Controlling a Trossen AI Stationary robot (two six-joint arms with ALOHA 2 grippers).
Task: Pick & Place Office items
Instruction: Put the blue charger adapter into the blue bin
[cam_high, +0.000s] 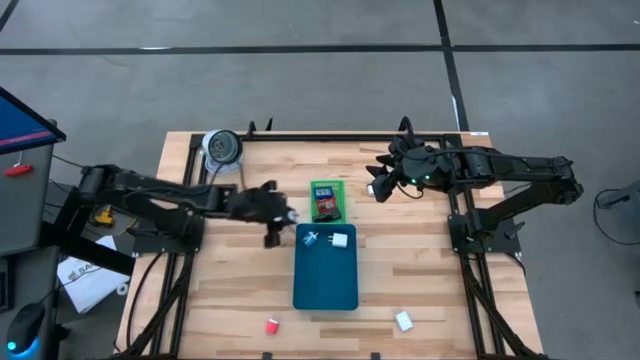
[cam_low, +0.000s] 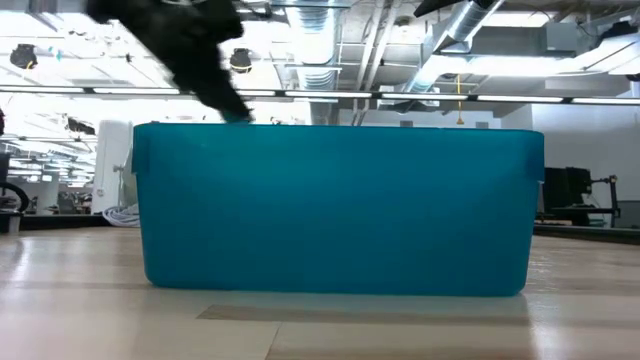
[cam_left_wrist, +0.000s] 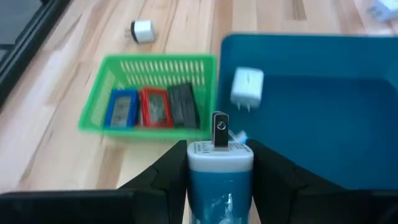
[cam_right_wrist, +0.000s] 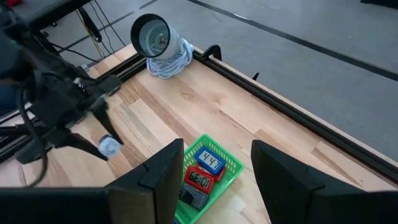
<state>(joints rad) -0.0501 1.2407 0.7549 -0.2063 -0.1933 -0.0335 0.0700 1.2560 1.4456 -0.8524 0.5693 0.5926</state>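
— Near the middle of the high view, what is the left gripper (cam_high: 283, 218) doing?

— It sits just left of the teal tray's (cam_high: 326, 290) top corner. Its two fingers are clenched on a small blue-and-white plug piece (cam_left_wrist: 219, 168). The left wrist view shows that piece squeezed between the dark fingers (cam_left_wrist: 165, 177), with a metal tab sticking up.

— Where are the other little things?

— A white charger block (cam_high: 339, 241) lies inside the teal tray, near its top end, and a tiny blue-white piece (cam_high: 312, 238) lies beside it. Three flat blocks, blue, red and black, lie side by side in the green basket (cam_high: 327, 187), which is just above the teal tray.

— Any left on the wood?

— Yes. A red piece (cam_high: 271, 325) lies low in the frame, left of the tray. A white piece (cam_high: 404, 320) lies low on the right. One small white plug (cam_left_wrist: 142, 30) shows beyond the basket in the left wrist view.

— And the right gripper (cam_high: 379, 187)?

— It hangs at the upper right of the table, right of the green basket. Its fingers stand apart and hold nothing.

— What is at the top left corner of the table?

— A roll of white cable (cam_high: 221, 147).
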